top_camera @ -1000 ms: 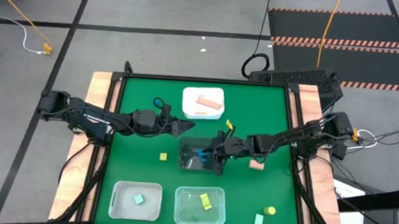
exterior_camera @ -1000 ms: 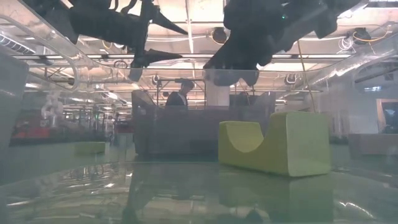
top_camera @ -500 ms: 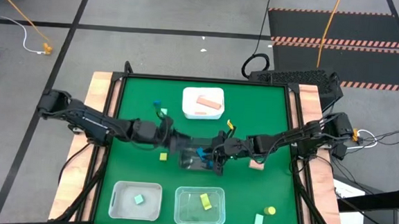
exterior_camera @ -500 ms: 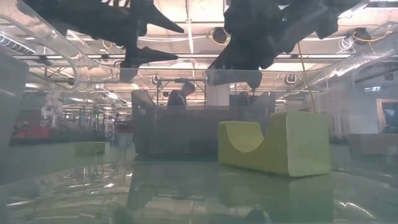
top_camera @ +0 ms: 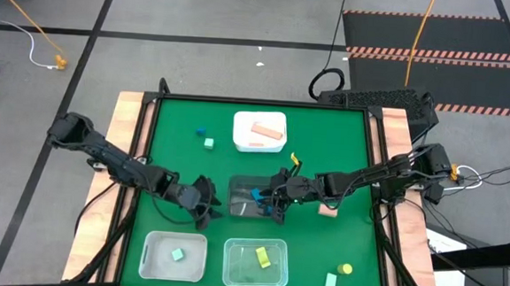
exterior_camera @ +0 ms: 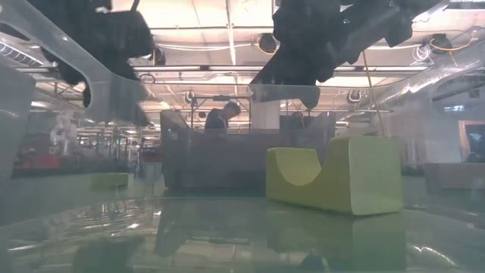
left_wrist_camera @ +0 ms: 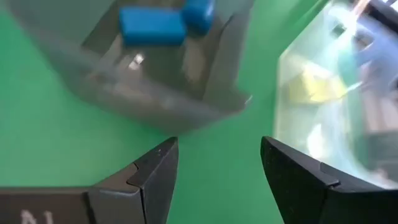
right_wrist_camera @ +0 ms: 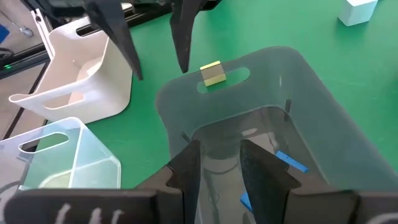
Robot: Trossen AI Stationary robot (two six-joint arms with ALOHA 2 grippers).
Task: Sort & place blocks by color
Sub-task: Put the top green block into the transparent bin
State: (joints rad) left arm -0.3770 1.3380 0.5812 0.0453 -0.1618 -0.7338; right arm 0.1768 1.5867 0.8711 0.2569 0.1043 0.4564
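Left gripper [top_camera: 208,209] sits low over the green table [top_camera: 326,138], just beside the dark bin [top_camera: 250,199] on its left-arm side. Fingers [left_wrist_camera: 152,180] are spread wide in the left wrist view, nothing between them, only bare mat in the gap. Ahead of the tips: the dark bin wall, with blue blocks [left_wrist_camera: 152,26] inside it. Off to one side of the tips, a clear bin [left_wrist_camera: 336,106] holding a yellow block [left_wrist_camera: 314,87].

Right gripper [top_camera: 276,195] is at the dark bin's rim on the right-arm side. Its fingers [right_wrist_camera: 186,169] show a narrow gap, tips held above the bin; can't tell if anything is pinched. Blue blocks [right_wrist_camera: 287,163] lie on the bin floor just beyond the tips.

A small yellow cube [right_wrist_camera: 213,73] lies on the mat past the bin's far wall, between the two grippers. It is hidden under the left arm in the high view.

Others, well away from both grippers: tan block [top_camera: 266,131] in the white bin [top_camera: 259,131], mint block [top_camera: 177,254] in a clear bin, small blue cube [top_camera: 200,132] and mint cube [top_camera: 208,143] on the mat, tan block [top_camera: 326,209] by the right arm, yellow cylinder [top_camera: 346,269] and mint bar [top_camera: 331,283] near the front edge.
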